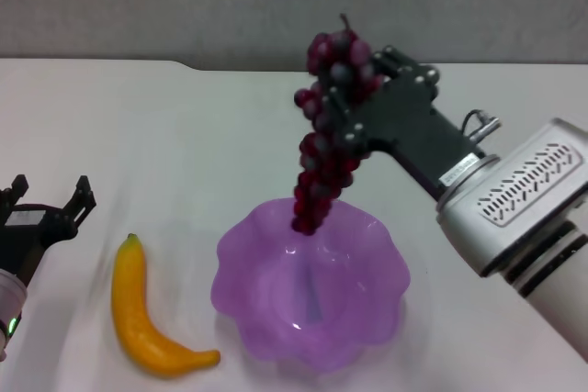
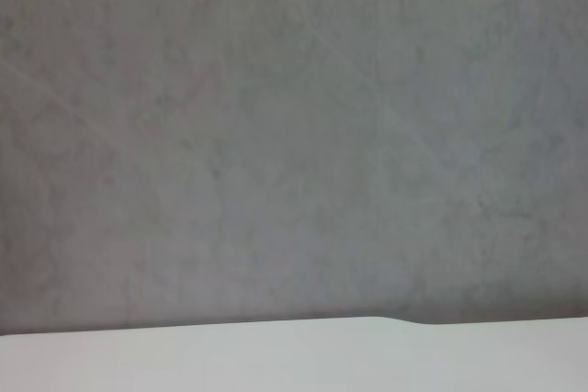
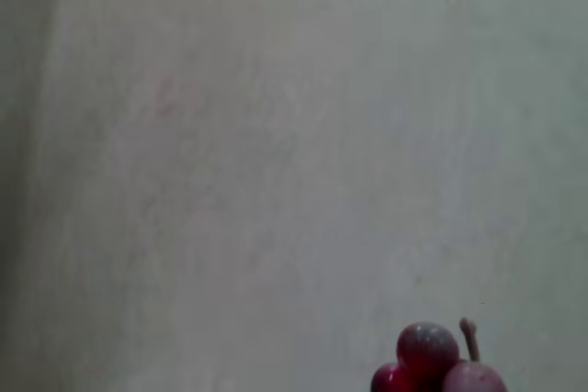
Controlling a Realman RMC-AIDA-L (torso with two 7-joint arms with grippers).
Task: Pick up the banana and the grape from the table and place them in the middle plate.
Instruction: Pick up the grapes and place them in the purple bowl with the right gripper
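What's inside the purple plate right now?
Only the grape bunch's lower tip, hanging from the right gripper, dips into the middle plate. Contact with its floor can't be seen.

Black right tool (image 1: 354, 98) with screws; silver vented wrist housing (image 1: 524, 195).

The plate (image 1: 367, 254) is translucent purple plastic with a soft gloss. The grapes (image 1: 326, 126) have smooth dark red skins, several dulled by a frosty grey bloom. The banana (image 1: 138, 314) is smooth and faintly shiny. The table (image 1: 184, 135) is plain, smooth and matt white. The right tool (image 1: 363, 103) is matt black, its arm housing (image 1: 524, 199) satin silver. The wall (image 2: 294, 135) is matt grey and mottled.
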